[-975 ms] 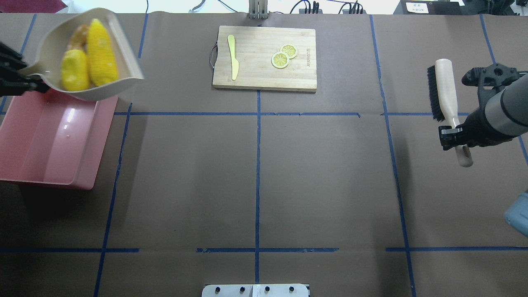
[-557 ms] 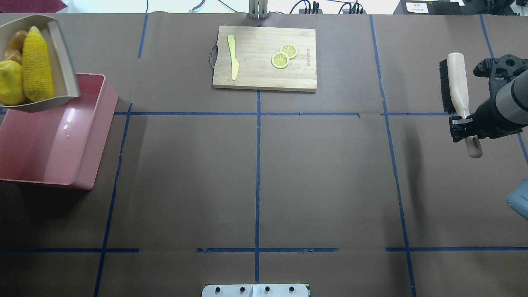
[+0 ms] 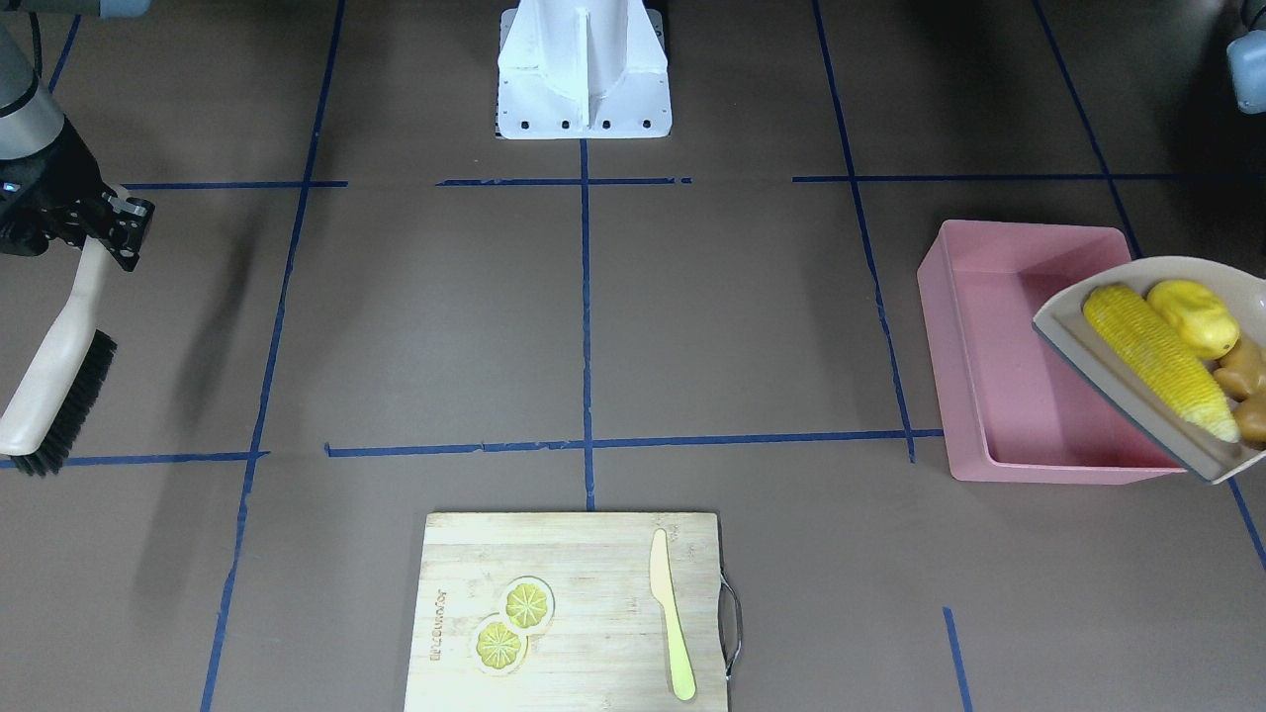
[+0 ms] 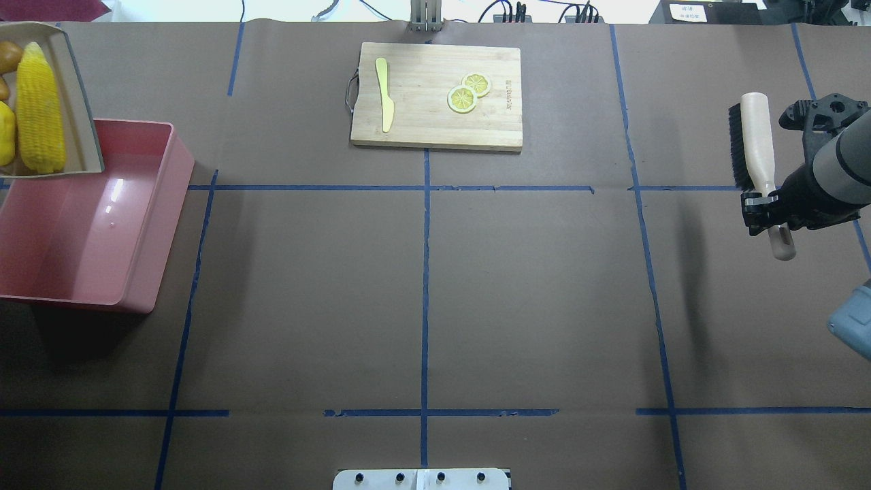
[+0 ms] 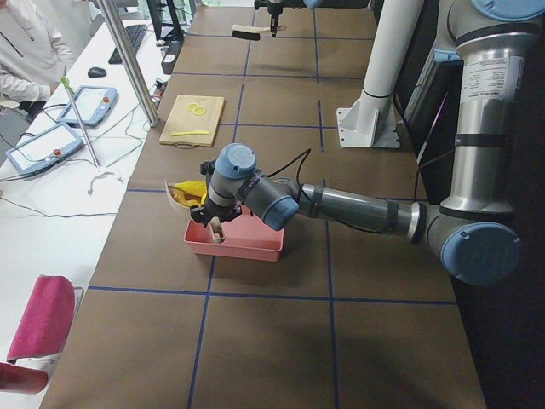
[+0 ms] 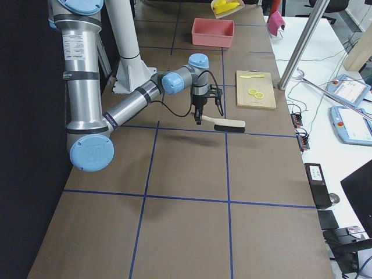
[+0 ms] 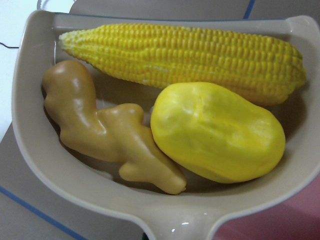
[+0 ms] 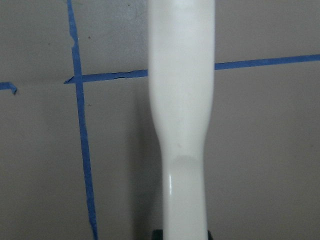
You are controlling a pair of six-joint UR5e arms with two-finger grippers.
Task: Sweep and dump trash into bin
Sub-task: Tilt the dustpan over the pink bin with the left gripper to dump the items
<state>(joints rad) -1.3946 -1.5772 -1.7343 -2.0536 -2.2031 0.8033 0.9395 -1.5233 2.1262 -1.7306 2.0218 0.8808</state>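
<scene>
The beige dustpan hangs in the air over the far end of the pink bin, at the overhead view's left edge. In it lie the corn cob, the yellow potato lump and the tan ginger root. The left wrist view shows all three: corn, potato, ginger. My left gripper shows only in the exterior left view, at the dustpan's handle; it is shut on the handle. My right gripper is shut on the brush handle, held above the table at the right.
A wooden cutting board lies at the far middle with a pale yellow knife and two lemon slices. The bin's inside holds nothing visible. Blue tape lines cross the brown table.
The dustpan with the three foods has moved left, partly past the overhead view's edge, uncovering the bin. The right arm with the brush has shifted slightly right.
</scene>
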